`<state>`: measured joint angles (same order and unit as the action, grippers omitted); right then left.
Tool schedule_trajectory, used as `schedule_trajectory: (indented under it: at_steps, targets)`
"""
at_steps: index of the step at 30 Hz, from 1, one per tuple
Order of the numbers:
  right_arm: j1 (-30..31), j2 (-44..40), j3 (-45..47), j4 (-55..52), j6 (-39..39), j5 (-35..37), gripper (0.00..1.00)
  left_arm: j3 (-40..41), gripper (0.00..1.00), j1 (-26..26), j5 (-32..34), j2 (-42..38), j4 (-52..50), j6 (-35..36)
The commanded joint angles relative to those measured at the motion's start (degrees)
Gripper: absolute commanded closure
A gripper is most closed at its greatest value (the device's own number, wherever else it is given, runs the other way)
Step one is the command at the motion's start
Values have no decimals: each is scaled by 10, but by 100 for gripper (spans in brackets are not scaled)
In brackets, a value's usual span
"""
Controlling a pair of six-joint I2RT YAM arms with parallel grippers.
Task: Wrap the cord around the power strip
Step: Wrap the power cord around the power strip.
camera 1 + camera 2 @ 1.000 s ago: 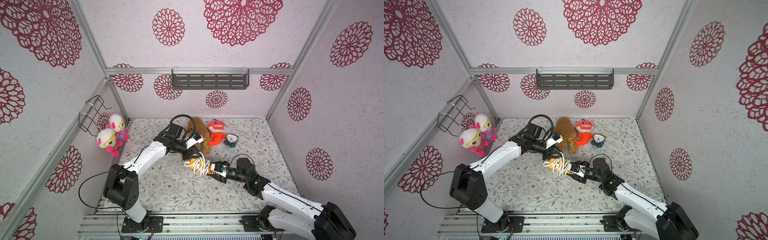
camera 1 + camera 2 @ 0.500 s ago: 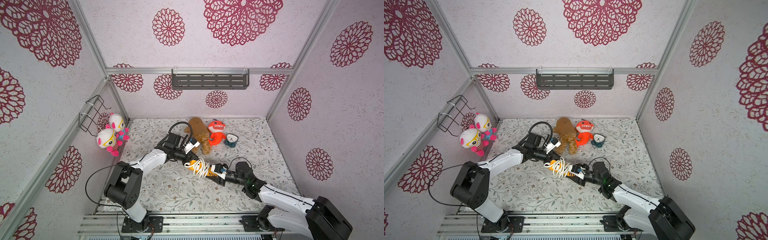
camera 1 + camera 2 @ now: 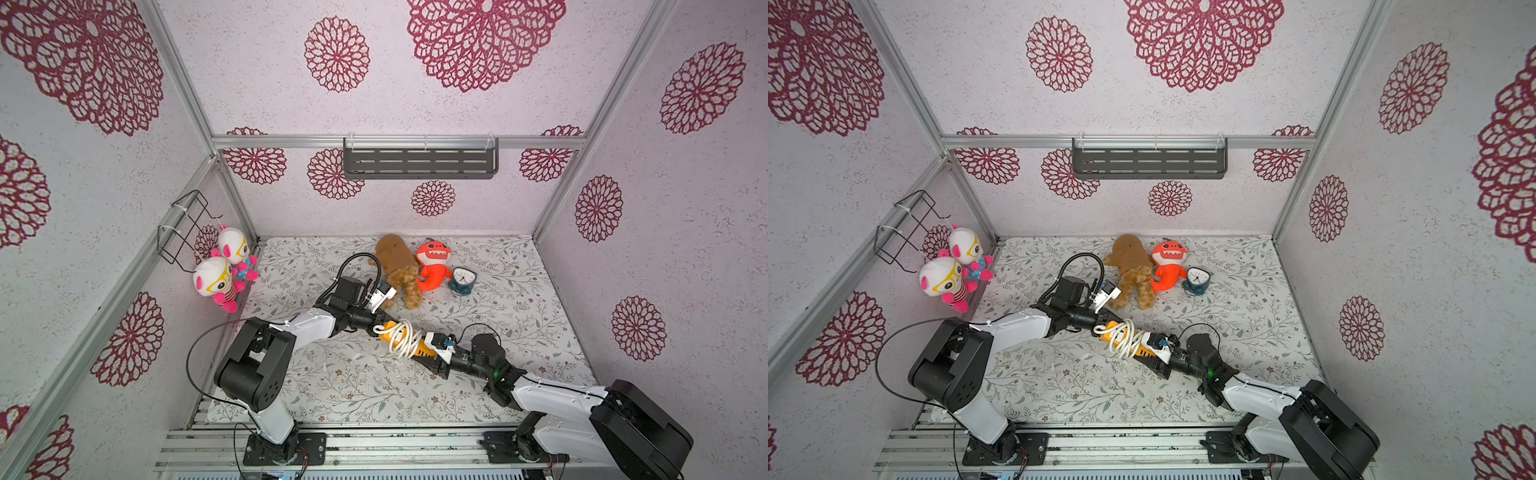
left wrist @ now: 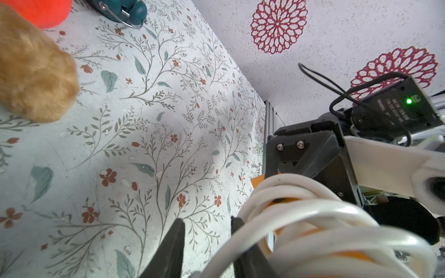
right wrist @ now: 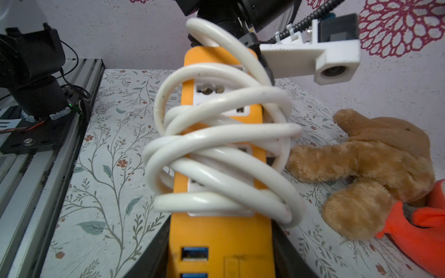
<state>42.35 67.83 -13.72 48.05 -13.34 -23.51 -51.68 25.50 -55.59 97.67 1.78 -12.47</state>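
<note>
The cord (image 5: 216,144) lay wound in loose, overlapping white loops around the middle of the strip (image 5: 221,231). The strip was an orange-yellow block with its white socket faces half hidden under the coils and dark USB ports showing at one end. In both top views we found it near the middle of the bench (image 3: 332,386), just in front of the brown plush (image 3: 399,266). From the loops hanging beneath it we judged it raised off the surface. Its long axis ran straight from one arm to the other. The right end effector (image 3: 432,358) was clamped on the USB end, a jaw against each long side. The left end effector (image 4: 208,240) sat at the opposite end with its jaws parted. Bare bench showed through the gap and a strand of cord crossed in front of one jaw, but we saw nothing pinched there. The outermost loop stood up off that far end, slacker than the rest, right at the left end effector. So the left arm was the nearer to whatever cord was loose. We judged the coming move to turn on drawing that loop along the strip's axis toward the middle while the right arm held firm. We could not make out the plug among the coils.
</note>
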Motion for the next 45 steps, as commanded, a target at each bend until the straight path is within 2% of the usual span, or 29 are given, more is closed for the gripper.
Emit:
schedule_trajectory:
  at_steps: [1,9,14,19,25,27,35,45]
  targets:
    - [2,-9,-5,124,40,37,100,4,64,-3,2,15,43,-46]
    - [2,-6,10,153,100,149,100,11,64,-2,8,26,105,-103]
    - [2,-3,9,140,131,170,100,15,66,2,9,31,134,-123]
    - [2,10,6,135,146,147,100,19,71,12,18,37,157,-124]
    - [2,-6,-12,89,133,102,100,59,70,18,58,20,229,-117]
    - [2,-12,-16,74,133,93,100,68,72,18,65,13,240,-110]
    - [-6,-23,-26,51,201,115,100,74,83,28,80,0,202,-86]
    - [-13,-8,-29,30,265,97,100,88,94,56,110,-7,150,-74]
